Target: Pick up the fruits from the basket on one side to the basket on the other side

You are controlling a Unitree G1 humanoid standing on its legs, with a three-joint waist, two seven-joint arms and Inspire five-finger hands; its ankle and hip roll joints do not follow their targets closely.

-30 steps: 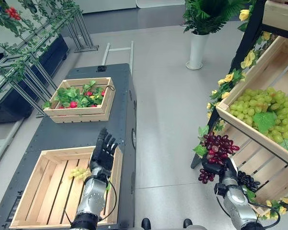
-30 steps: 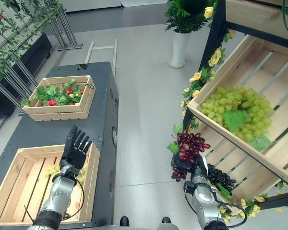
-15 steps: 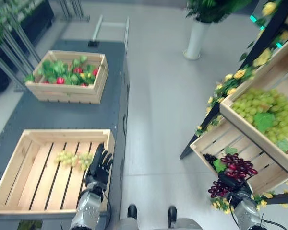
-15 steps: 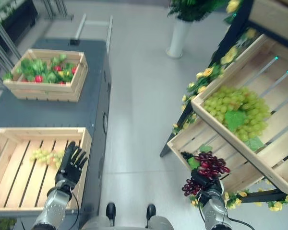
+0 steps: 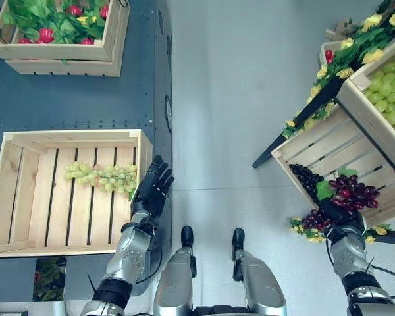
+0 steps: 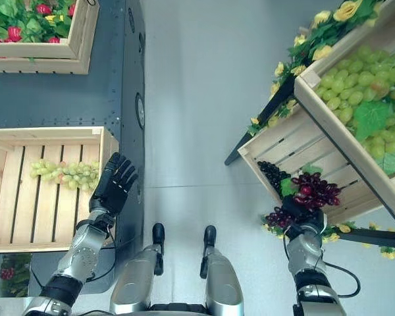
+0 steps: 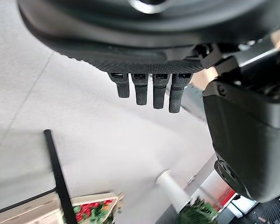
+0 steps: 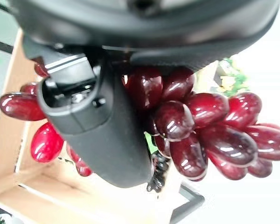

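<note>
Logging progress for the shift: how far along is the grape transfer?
Still to do: one green bunch lies in the left crate. In hand: the right robot hand is closed on a red bunch by the shelf crate. The left robot hand is open. Done: black grapes and green grapes on the shelf.

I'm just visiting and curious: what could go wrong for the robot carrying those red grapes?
The red grapes hang loosely from the right hand, so some may drop onto the floor. The slatted crate on the shelf sits right by the hand, so they could catch on its edge.
</note>
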